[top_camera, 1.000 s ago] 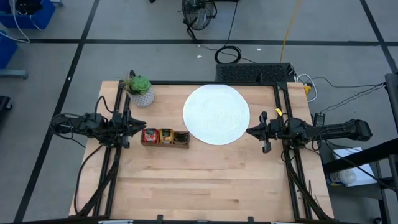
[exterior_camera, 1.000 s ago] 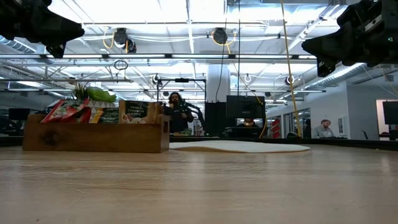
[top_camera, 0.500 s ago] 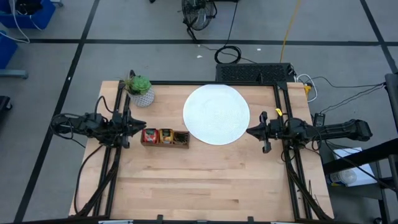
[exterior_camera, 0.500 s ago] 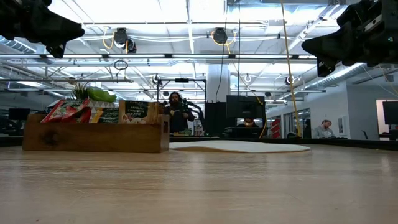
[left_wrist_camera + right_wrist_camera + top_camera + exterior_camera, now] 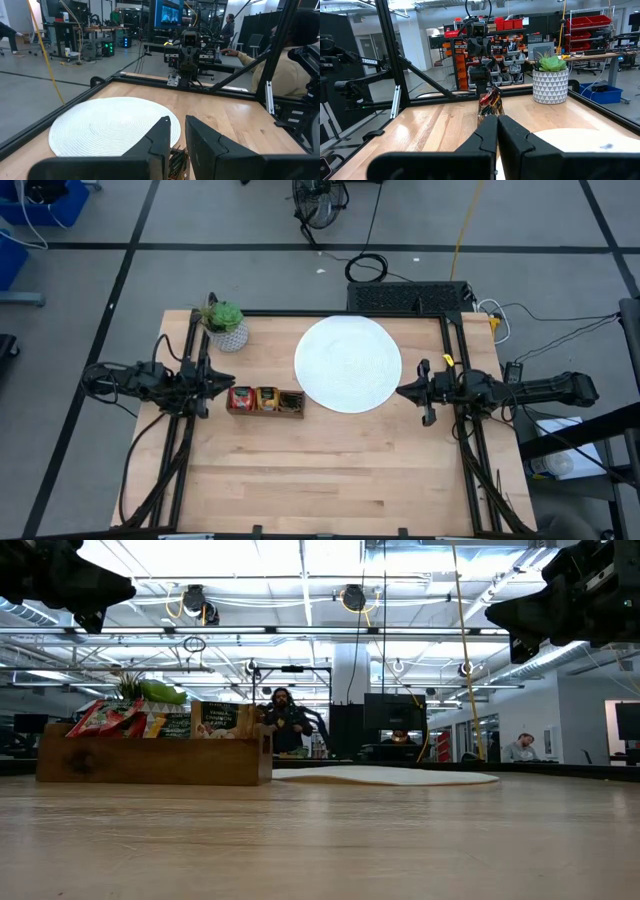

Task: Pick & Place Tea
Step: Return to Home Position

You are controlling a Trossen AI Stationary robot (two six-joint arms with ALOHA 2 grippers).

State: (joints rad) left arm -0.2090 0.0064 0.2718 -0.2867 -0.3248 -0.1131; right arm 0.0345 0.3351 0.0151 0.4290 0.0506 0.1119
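The tea sachets (image 5: 264,397), red, orange-yellow and dark, stand on edge in a long brown wooden tray (image 5: 265,411) left of the table's middle; in the low view their tops (image 5: 150,720) stick up above the tray's wall (image 5: 150,762). My left gripper (image 5: 228,380) hangs level above the table's left edge, just left of the tray, its fingers (image 5: 165,131) a narrow gap apart with nothing between them. My right gripper (image 5: 400,391) hangs level at the right edge beside the white disc (image 5: 348,363), shut and empty (image 5: 497,120).
A green potted plant (image 5: 226,323) stands at the far left corner. The white round mat lies flat at the far middle. Black frame rails (image 5: 190,430) run along both side edges. Bare wood (image 5: 330,470) fills the near half. People move in the room behind.
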